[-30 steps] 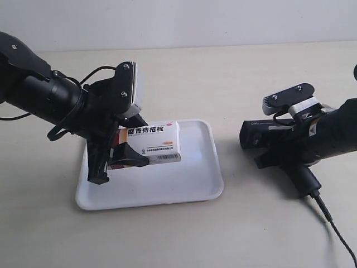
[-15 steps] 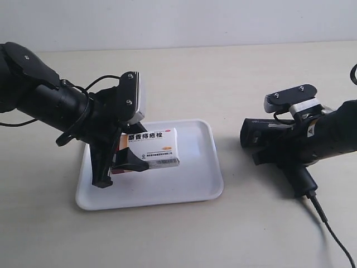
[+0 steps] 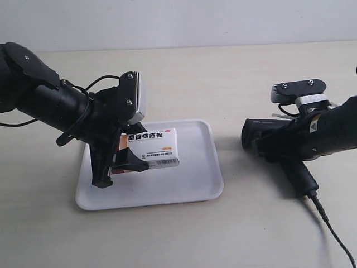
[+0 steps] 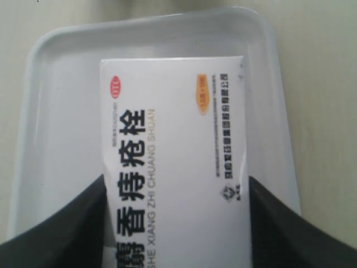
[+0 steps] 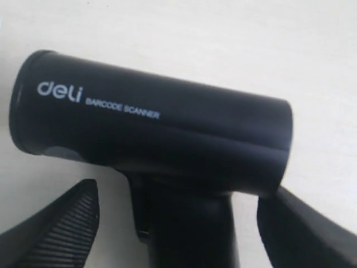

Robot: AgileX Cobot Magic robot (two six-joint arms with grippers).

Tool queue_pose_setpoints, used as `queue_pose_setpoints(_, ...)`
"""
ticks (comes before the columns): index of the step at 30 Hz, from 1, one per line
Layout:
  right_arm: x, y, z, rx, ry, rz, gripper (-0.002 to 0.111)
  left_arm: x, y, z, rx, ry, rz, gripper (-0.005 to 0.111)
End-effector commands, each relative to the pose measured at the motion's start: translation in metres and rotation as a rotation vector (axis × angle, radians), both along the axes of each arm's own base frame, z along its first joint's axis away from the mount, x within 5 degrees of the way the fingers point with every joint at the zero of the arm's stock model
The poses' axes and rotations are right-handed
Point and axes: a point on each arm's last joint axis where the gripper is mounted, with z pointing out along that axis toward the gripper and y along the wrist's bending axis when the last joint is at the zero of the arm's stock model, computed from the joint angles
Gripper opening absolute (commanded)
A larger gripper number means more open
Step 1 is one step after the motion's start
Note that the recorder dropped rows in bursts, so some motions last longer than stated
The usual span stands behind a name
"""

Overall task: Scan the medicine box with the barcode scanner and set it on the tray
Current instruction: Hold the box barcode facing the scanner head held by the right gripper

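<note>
The left tool (image 3: 125,162) stayed clamped on the small white lettered medicine carton (image 3: 153,146), low over the flat white plastic tray (image 3: 195,178). The black pistol-shaped scanner (image 3: 279,146), flanked by the right tool's (image 5: 175,234) fingers, had drawn back slightly: those fingers stood open, closing on it again.

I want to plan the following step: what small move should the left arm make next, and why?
Probably open the left gripper and release the medicine box. The box is clamped between its fingers directly over the tray, low and apparently near or on the floor, while the barcode scanner sits aside in the right gripper.
</note>
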Motion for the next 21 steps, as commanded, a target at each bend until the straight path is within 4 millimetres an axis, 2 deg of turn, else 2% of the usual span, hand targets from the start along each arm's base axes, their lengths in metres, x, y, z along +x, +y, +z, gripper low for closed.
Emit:
queue_pose_setpoints(1, 0.001, -0.001, -0.003, 0.001, 0.007, -0.012, 0.069, 0.001, 0.001, 0.0, -0.007, 0.005, 0.012, 0.0)
queue_pose_setpoints(5, 0.001, -0.001, -0.013, -0.008, 0.03, -0.012, 0.066, 0.001, 0.001, 0.0, -0.007, 0.005, 0.012, 0.0)
queue_pose_setpoints(9, 0.003, 0.0, -0.013, -0.002, 0.019, -0.011, 0.062, 0.001, 0.001, 0.0, -0.007, 0.005, 0.012, 0.0)
queue_pose_setpoints(16, 0.003, 0.0, -0.013, -0.001, 0.011, -0.008, 0.026, 0.001, 0.001, 0.0, -0.007, 0.005, 0.012, 0.0)
queue_pose_setpoints(21, 0.002, -0.001, -0.013, -0.042, 0.015, 0.055, 0.008, 0.001, 0.001, 0.0, -0.007, 0.005, 0.012, 0.0)
